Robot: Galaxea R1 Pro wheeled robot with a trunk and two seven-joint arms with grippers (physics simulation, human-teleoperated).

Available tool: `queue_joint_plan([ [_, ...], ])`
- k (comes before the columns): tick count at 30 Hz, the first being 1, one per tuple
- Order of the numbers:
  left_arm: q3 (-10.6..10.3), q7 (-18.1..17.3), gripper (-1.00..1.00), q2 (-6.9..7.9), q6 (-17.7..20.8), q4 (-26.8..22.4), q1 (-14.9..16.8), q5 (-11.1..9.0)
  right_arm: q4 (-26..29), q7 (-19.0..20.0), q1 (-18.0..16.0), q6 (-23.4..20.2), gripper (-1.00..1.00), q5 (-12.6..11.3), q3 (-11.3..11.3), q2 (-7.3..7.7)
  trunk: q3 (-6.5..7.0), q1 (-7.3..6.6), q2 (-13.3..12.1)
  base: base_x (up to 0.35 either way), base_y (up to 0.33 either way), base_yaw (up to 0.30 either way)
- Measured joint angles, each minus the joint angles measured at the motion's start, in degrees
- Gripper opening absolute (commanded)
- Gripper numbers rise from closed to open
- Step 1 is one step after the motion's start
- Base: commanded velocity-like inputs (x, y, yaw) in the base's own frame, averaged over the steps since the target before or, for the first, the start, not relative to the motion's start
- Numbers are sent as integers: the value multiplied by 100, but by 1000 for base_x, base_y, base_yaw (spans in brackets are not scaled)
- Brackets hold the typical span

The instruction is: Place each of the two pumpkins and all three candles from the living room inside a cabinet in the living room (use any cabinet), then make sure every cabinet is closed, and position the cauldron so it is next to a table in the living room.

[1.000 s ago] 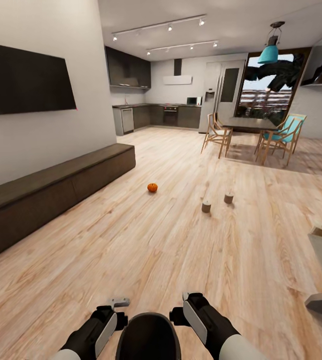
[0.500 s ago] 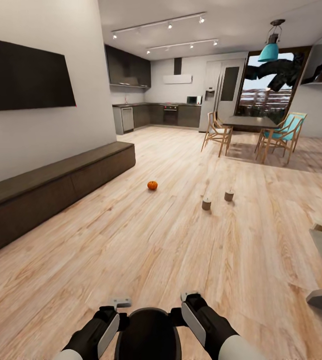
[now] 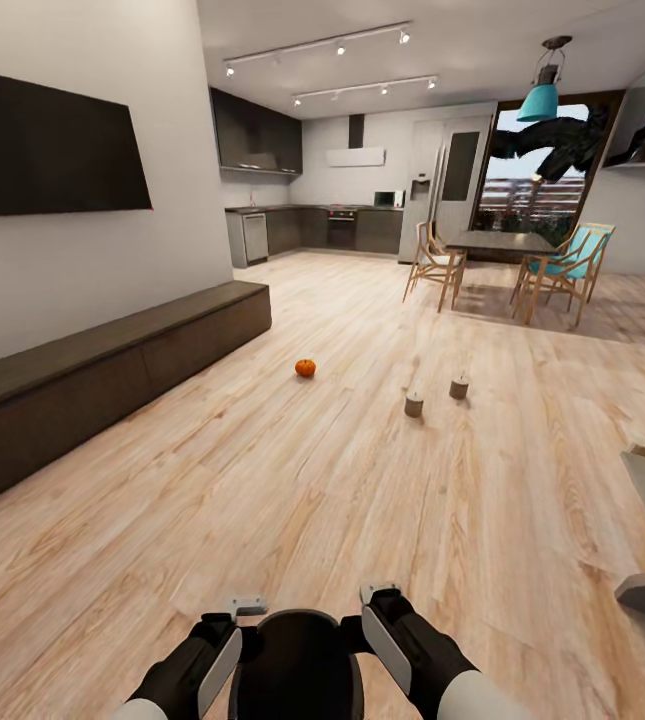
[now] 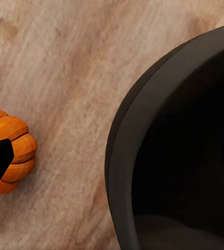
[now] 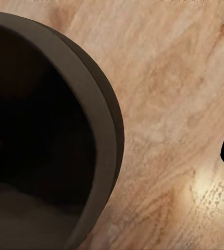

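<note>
Cauldron (image 3: 297,665) sits between left hand (image 3: 224,632) and right hand (image 3: 374,618), low at robot's front; grip state of either: cannot tell. Pumpkin (image 3: 305,368) on floor ahead, near cabinet (image 3: 112,370); second pumpkin (image 4: 10,151) beside cauldron. Two candles close together rightward, a third farther right. Advise: roll straight and slowly, stop short of pumpkin.

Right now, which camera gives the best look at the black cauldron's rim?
The left wrist view: the cauldron shows a long sweep of rim, dark interior, beside a pumpkin. The right wrist view shows a similar arc. The head view catches just its near top between the arms.
</note>
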State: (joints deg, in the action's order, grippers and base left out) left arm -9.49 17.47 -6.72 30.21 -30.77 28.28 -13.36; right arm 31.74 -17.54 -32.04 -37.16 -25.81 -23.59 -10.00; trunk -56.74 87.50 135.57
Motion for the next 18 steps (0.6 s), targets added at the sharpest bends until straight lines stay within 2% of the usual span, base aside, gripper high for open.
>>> queue_joint_plan([
  [6,-7,-24,100,-1,0,1,0,6,-99,17,0,132,100,11,-23,0,-108,132,241,0,0,0],
  [11,-16,-30,100,-1,0,1,0,5,-118,15,-1,150,100,0,-212,0,-198,242,441,0,0,0],
  [18,-51,-31,100,-1,0,1,0,5,-120,15,-1,152,100,-4,-240,0,-323,395,722,0,0,0],
])
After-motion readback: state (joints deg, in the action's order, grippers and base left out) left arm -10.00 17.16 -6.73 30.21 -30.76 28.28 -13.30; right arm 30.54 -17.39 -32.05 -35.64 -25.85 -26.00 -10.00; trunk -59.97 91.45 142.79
